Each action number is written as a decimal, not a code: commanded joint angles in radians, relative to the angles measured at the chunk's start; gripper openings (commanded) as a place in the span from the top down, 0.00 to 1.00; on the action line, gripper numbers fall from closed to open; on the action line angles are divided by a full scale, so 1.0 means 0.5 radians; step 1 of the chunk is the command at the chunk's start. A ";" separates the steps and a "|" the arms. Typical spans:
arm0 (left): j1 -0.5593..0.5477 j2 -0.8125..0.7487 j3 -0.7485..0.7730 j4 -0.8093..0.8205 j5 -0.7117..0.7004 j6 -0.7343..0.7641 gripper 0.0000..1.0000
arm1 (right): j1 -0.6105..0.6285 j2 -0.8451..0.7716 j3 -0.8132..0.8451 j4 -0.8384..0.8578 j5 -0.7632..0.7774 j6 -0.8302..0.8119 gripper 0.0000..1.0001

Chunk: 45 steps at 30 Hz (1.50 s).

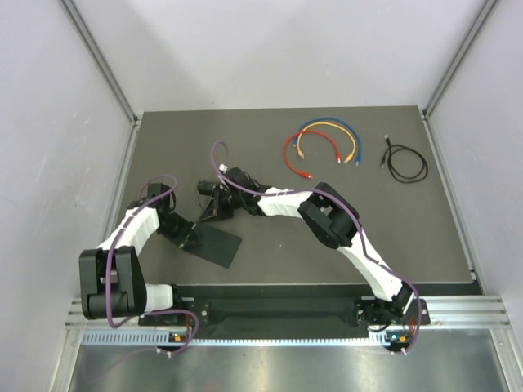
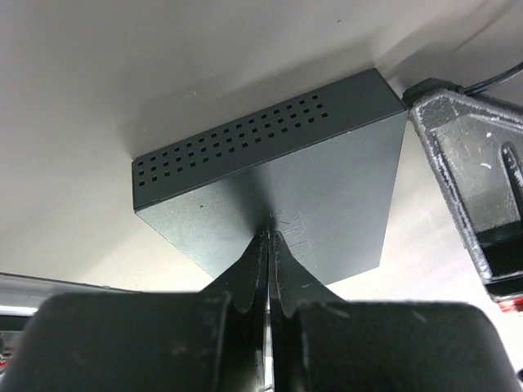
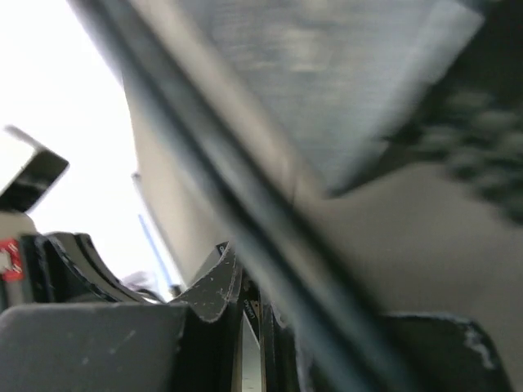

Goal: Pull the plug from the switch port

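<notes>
1. The switch [image 1: 214, 245] lies flat on the dark tabletop [image 1: 368, 229]. In the top view, the left hand [image 1: 186, 237] is at its left edge. The right hand [image 1: 209, 200] is just beyond its far side. Whether either hand is spread or closed does not show from up here. A bundle of coloured cables [image 1: 323, 147] and a coiled black cable [image 1: 406, 163] lie well apart from the switch, far to its right.

2. In the left wrist view, the switch [image 2: 327, 196] shows a plain top and one side wall full of small vent holes. The left hand [image 2: 268, 241] has its fingers pressed together, their tips touching the plain top. The right hand [image 2: 470, 180] is just beside the switch's far right corner, where a black cord [image 2: 490, 82] leads away.

3. The right wrist view is heavily blurred. A dark cord [image 3: 245, 220] crosses slantwise in front of the right hand [image 3: 253, 327]. I cannot tell whether its fingers [image 3: 208, 290] pinch anything.
</notes>
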 commanded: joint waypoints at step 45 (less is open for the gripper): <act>0.046 -0.031 0.110 -0.056 -0.135 0.329 0.90 | -0.354 0.010 0.558 -0.615 0.110 -0.602 1.00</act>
